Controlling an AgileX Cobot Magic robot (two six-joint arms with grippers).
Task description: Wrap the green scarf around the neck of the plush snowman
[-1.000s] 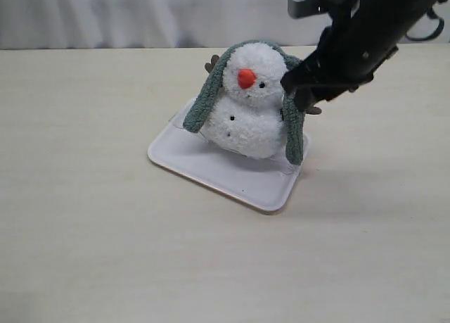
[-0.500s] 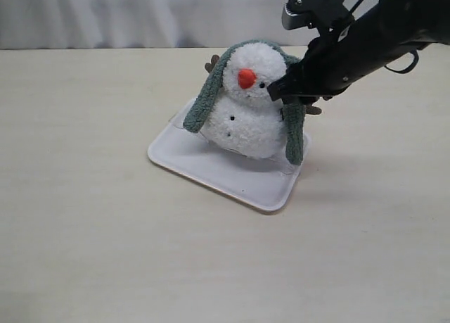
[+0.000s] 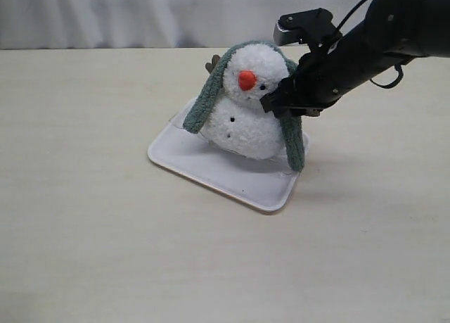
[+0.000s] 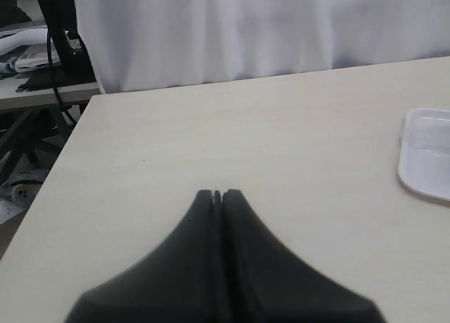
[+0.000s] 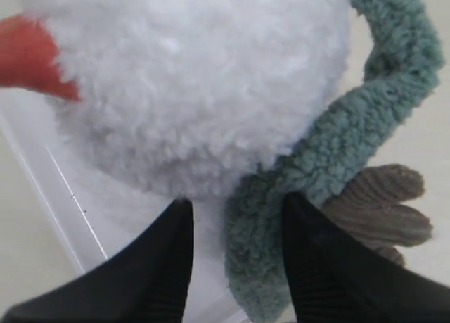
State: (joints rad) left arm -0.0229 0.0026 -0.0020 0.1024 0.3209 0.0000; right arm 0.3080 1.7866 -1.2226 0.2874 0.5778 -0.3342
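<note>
The plush snowman [image 3: 242, 122] sits on a white tray [image 3: 232, 175]. The green scarf [image 3: 293, 140] lies over the top of its head and hangs down both sides, one end past each shoulder. My right gripper [image 3: 275, 103] is at the snowman's neck level, on the right side in the exterior view. In the right wrist view this gripper [image 5: 239, 214] is open, and the scarf strand [image 5: 351, 126] runs down between its fingers, below the white head [image 5: 197, 77]. A brown twig arm [image 5: 383, 207] sticks out beside it. My left gripper [image 4: 217, 194] is shut and empty over bare table.
The tray's corner [image 4: 429, 154] shows at the edge of the left wrist view. A white curtain [image 3: 140, 13] lines the back of the beige table [image 3: 84, 231]. Beyond the table's corner stands some equipment with cables [image 4: 42, 48].
My right arm has come down and moved left, bringing its open fingers from beside the head to the scarf strand at the neck. Snowman and tray have not moved, but the scarf's right-hand end hangs a little lower.
</note>
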